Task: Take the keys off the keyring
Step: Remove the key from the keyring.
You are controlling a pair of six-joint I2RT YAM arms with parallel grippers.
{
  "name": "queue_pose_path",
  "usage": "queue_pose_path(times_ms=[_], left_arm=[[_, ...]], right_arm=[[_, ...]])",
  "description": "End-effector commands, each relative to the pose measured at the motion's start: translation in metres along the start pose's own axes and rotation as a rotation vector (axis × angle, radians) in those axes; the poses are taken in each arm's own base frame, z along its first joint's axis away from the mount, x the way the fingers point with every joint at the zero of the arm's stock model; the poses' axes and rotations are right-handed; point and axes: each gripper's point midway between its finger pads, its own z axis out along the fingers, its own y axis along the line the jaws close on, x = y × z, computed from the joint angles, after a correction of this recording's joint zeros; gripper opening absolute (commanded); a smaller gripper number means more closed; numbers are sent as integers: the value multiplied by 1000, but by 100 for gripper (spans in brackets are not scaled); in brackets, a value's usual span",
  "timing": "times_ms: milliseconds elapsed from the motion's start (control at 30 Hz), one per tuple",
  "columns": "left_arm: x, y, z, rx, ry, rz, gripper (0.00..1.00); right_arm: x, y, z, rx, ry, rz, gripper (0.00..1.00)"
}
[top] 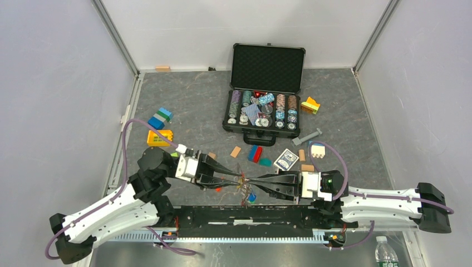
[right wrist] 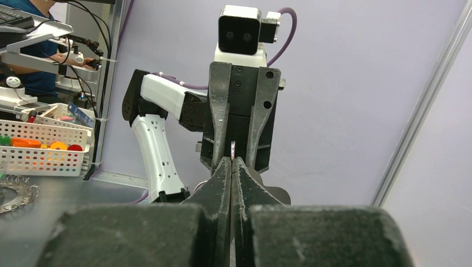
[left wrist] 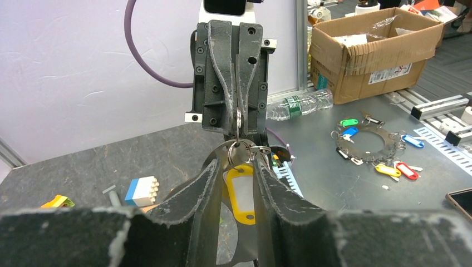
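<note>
Above the dark grey stone-look surface (top: 183, 100), the left gripper (top: 238, 179), part closed, clamps the yellow plastic key (left wrist: 240, 194) tag; the right gripper (top: 251, 181), fully closed, pinches the thin silver wire keyring (left wrist: 238, 119). Advised: hold the ring rigid, feed the key tag along the coil steadily.

I can read no text anywhere. The key tag (left wrist: 236, 213) between my left gripper's (left wrist: 239, 160) fingers has a blank white window. Far beyond the gripper and to its right, the box (left wrist: 367, 50) bears a label with red marks and the bottle (left wrist: 300, 104) a green one, both too small to read.
</note>
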Motion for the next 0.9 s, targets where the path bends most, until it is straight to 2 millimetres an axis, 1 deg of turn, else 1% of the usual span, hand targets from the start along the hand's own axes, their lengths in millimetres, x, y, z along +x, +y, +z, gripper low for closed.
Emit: queue_pose_path(times_ms=[0,300,633,733,867], left_arm=[[-17,0,3,7,-44,1,34],[-16,-2,8,44,-35,-22,38],[-21,-3,9,54,-46,-17,39],[-23,-3,9,57,-50,-15,34],[-23,-5,9,63,-51,-13,22]], right_arm=[[-24,-3,3,3,-82,-23,0],[-20,-2,3,-1,-69,-22,0],[-17,-2,3,-3,-57,-23,0],[-17,-2,3,-3,-58,-22,0],[-17,-2,3,-3,-55,-22,0]])
